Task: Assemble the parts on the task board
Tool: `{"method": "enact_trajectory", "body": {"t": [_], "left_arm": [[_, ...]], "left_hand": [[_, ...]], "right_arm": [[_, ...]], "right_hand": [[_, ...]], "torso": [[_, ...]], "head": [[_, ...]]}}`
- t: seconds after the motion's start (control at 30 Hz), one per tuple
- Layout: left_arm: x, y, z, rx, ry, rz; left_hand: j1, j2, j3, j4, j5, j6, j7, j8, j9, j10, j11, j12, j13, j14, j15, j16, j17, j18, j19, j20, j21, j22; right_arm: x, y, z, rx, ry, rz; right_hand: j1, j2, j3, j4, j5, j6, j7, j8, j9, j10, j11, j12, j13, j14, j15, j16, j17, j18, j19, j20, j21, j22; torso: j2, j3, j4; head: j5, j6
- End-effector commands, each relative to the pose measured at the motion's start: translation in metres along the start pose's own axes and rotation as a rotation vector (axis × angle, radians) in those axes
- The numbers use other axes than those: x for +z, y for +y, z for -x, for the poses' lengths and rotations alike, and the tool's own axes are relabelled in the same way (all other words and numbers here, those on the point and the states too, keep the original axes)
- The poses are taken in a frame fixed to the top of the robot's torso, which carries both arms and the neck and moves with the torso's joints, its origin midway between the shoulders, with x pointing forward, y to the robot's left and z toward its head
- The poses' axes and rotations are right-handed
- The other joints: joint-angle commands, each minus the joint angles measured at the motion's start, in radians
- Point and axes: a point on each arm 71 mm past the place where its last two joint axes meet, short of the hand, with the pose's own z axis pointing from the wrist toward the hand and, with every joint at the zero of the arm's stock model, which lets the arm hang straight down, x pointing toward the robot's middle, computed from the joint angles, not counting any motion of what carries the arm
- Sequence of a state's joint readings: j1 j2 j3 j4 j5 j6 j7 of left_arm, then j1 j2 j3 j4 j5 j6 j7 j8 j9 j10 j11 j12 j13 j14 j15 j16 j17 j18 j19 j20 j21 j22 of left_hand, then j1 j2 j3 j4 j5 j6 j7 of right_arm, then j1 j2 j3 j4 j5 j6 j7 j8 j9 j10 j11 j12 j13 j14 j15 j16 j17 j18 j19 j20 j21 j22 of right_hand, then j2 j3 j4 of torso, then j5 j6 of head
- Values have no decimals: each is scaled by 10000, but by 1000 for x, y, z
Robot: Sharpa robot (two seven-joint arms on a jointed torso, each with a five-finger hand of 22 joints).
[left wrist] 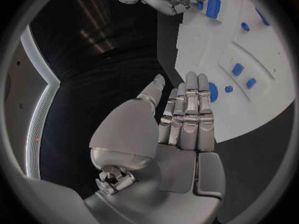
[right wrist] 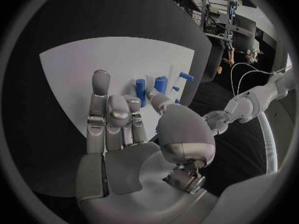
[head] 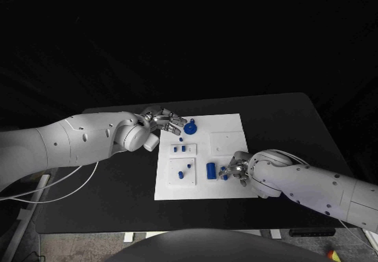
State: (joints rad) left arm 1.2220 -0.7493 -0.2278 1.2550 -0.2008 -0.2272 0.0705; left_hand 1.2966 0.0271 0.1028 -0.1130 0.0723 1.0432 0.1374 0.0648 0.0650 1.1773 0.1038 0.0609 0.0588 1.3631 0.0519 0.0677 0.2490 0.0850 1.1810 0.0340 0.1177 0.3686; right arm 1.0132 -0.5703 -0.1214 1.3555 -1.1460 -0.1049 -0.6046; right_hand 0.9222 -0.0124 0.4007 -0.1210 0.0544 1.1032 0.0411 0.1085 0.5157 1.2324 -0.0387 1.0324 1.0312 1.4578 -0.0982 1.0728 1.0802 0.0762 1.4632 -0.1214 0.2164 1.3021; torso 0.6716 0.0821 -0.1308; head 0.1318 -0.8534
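The left robot hand hovers at the far left corner of the white task board, fingers straight and together, holding nothing, just beside a round blue part. Smaller blue parts sit in recesses at the board's left side. A blue cylinder lies near the board's near edge, with the right robot hand just beside it, fingers partly curled; I cannot tell whether it touches anything. The step appears to be reaching for parts; next likely calls for closing on one. The black table stands in a dark room.
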Motion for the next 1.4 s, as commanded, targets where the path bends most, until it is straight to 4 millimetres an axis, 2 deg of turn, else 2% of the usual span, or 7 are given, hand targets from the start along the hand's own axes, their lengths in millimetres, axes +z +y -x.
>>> {"method": "enact_trajectory", "body": {"t": [0.03,0.13,0.17,0.47,0.67,1.1,1.4], "left_arm": [[0,-1,-2,-32,167,-66],[0,-1,-2,-31,174,-60],[0,-1,-2,-31,176,-60],[0,-1,-2,-30,161,-53],[0,-1,-1,-34,156,-47],[-1,0,-1,-37,147,-34],[-1,0,-1,-36,153,-31]], "left_hand": [[-82,-9,-16,52,19,-84,-9,2,3,-85,-9,-25,-1,-80,-12,-43,15,-197,-37,-3,55,-9],[-54,3,-8,49,34,-87,-13,3,3,-90,-9,-24,-1,-83,-14,-44,16,-195,-39,-4,62,-30],[-54,3,-8,49,34,-87,-13,3,3,-90,-9,-24,-1,-83,-14,-44,16,-195,-39,-4,62,-30],[-54,3,-8,49,34,-87,-13,3,3,-90,-9,-24,-1,-83,-14,-44,16,-195,-39,-4,62,-30],[-54,3,-8,49,34,-87,-13,3,3,-90,-9,-24,-1,-83,-14,-44,16,-195,-39,-4,62,-30],[-54,3,-8,49,34,-87,-13,3,3,-90,-9,-24,-1,-83,-14,-44,16,-195,-39,-4,62,-30],[-54,3,-8,49,34,-87,-13,3,3,-90,-9,-24,-1,-83,-14,-44,16,-195,-39,-4,62,-30]], "right_arm": [[1,1,0,110,-133,172],[2,1,1,155,-207,202],[2,1,1,164,-220,217],[0,-3,2,262,-287,348],[-3,-6,2,410,-187,600],[-9,-15,-8,2,484,816],[-9,-17,-12,-323,520,764]], "right_hand": [[-292,-346,-670,357,-68,-95,128,-185,-245,-179,68,-236,-198,-80,20,-121,-71,-153,-7,11,-95,-51],[7,-590,-1341,971,-73,-179,187,-348,-571,-252,111,-402,-357,-73,66,-199,-110,-105,-6,60,-162,-130],[738,-773,-1755,1904,-63,-141,210,-339,-1097,-241,133,-415,-417,-53,81,-247,-100,-36,63,104,-218,-224],[886,-1093,-1631,2220,-62,-330,287,-293,-1654,-291,179,-385,-467,-49,107,-296,-59,-26,53,119,-241,-235],[1060,-968,-1636,1998,-62,-315,289,-264,-1739,-276,176,-360,-471,-47,106,-306,-45,-25,57,117,-241,-233],[1977,-331,-1489,283,-40,-126,285,-249,-2088,-269,161,-281,-471,-43,113,-268,-6,1,16,143,-219,-194],[1858,-128,-1591,-98,-39,-3,247,-198,-2307,-257,139,-237,-513,-43,96,-243,-3,-14,2,127,-182,-166]], "torso": [[4,0,-4],[4,1,-7],[0,1,-10],[-4,6,-2],[2,5,-5],[-3,13,-14],[-1,13,-2]], "head": [[-5,-6],[-4,-7],[-2,-11],[-3,-13],[8,-10],[-31,-3],[-69,-10]]}}
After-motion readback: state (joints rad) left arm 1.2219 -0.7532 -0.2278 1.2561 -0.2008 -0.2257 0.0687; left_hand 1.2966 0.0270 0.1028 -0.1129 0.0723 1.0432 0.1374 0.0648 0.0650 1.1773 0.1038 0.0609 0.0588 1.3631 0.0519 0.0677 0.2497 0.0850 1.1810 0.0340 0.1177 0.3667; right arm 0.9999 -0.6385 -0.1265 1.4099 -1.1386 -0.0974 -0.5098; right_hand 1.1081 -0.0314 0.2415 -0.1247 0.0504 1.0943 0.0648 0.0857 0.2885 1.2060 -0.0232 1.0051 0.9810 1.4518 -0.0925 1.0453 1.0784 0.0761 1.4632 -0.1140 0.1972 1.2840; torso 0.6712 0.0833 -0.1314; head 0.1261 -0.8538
